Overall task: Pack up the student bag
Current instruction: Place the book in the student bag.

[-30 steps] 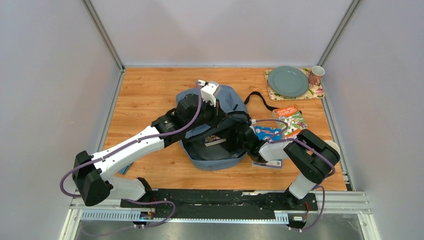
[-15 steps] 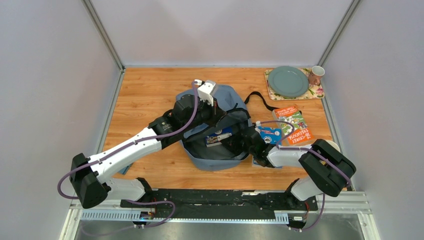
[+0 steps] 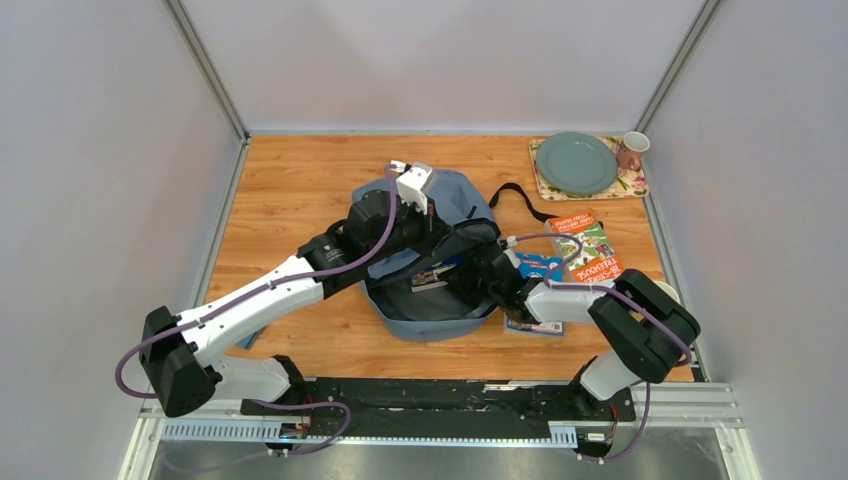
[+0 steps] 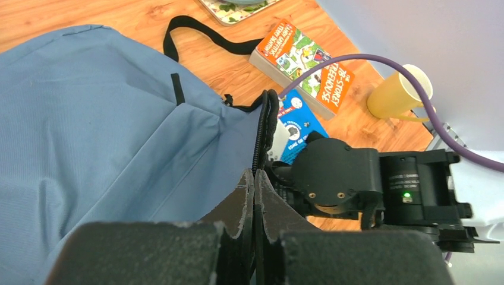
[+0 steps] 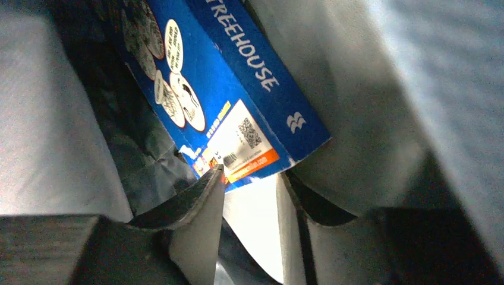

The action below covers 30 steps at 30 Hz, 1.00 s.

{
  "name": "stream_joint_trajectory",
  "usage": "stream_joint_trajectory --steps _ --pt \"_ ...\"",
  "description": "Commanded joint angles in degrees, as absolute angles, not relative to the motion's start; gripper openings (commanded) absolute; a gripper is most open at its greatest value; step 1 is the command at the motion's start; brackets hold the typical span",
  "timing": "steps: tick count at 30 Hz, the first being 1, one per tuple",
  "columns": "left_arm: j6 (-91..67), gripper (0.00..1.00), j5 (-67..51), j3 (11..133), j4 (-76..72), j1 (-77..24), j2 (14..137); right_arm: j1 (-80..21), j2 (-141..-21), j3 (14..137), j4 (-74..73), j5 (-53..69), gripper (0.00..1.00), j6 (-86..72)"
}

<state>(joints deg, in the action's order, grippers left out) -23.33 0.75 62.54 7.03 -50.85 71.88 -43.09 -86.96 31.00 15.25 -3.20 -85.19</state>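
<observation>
My left tool is pinched shut on the dark zip edge of the bag. The bag is soft grey-blue cloth and lies mid-table, with a black strap trailing off its far right. My right tool is inside the bag, part open at the end of a glossy blue book. I read "TREEHOUSE" in white capitals on it, beside a white label with a QR code and a barcode. Folds of cloth crowd both sides of the book. Just right of the bag, a blue booklet lies flat on the wooden table. Next comes an orange book marked "STOREY TREEHOUSE", with a yellow cup nearby. In the far right corner, a grey-green round plate sits on a patterned mat beside a mug.
</observation>
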Motion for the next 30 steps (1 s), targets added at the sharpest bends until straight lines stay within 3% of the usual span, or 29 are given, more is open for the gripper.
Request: stream_joint_trajectory --steps 1,9,14,20,26,29,30 --pt "-23.91 0.0 -0.88 63.63 4.66 -50.62 70.58 -42.8 -91.65 35.59 20.64 -5.1 0.37 -83.23" --pt "-22.5 0.0 -0.17 62.93 6.15 -50.36 70.4 -42.72 -94.05 39.12 23.2 -4.74 0.34 -80.51" --pt "-22.41 0.0 1.15 60.3 6.77 -48.52 69.44 -42.71 -82.64 33.76 20.23 -4.49 0.53 -74.98" --pt "-23.64 0.0 0.35 58.36 5.98 -46.58 68.03 -42.98 -65.14 32.69 -2.95 -5.62 0.58 -67.68" --pt "-26.36 0.0 -5.79 56.95 5.36 -46.49 67.67 -42.98 -48.1 31.38 -25.12 -14.22 0.59 -66.97" --pt "-27.24 0.07 -10.09 56.87 5.88 -46.49 68.02 -42.89 -39.04 31.64 -32.68 -19.31 0.59 -66.89" --pt "-27.25 0.16 -13.5 57.13 5.98 -46.49 68.38 -42.89 -35.46 31.99 -34.35 -20.73 0.6 -66.62"
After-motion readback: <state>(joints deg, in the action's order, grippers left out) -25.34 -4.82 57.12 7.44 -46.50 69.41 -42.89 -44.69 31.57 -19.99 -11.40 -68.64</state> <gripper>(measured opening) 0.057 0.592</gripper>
